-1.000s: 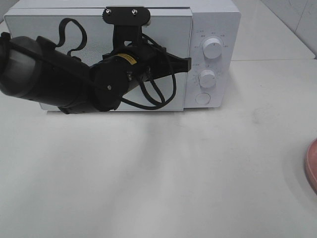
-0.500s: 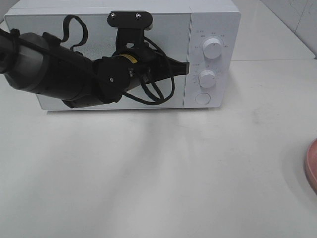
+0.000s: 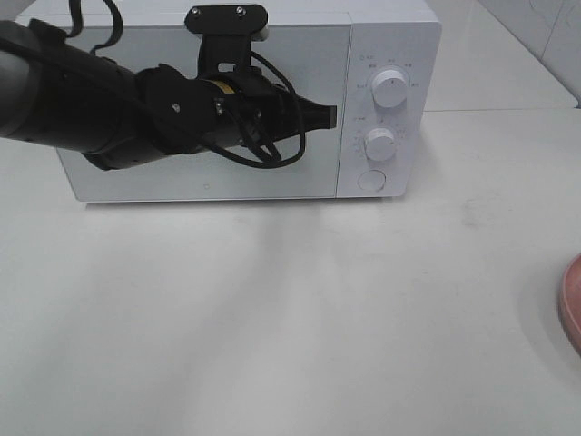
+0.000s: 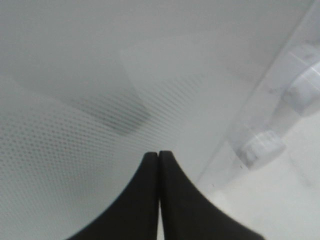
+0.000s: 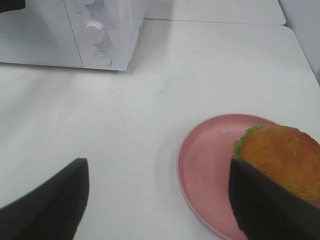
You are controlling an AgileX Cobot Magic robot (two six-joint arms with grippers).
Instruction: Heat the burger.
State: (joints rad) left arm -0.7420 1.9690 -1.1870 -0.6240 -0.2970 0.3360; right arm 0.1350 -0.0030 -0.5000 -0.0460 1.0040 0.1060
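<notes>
The left pincer [image 3: 329, 115] is fully closed with nothing between its fingers, its tips pointing at the right edge of the closed door of the white microwave [image 3: 390, 36], just beside the control panel. In the left wrist view the two dark fingertips [image 4: 150, 170] press together in front of the dotted door glass, with the two knobs (blurred) off to one side. The microwave stands at the back of the white desk [image 3: 300, 318]. The right pincer [image 5: 159, 182] stands wide, holding nothing, above the desk. The burger [image 5: 280, 155] sits on the pink plate [image 5: 205, 165], well apart from the microwave; one right finger partly covers it.
</notes>
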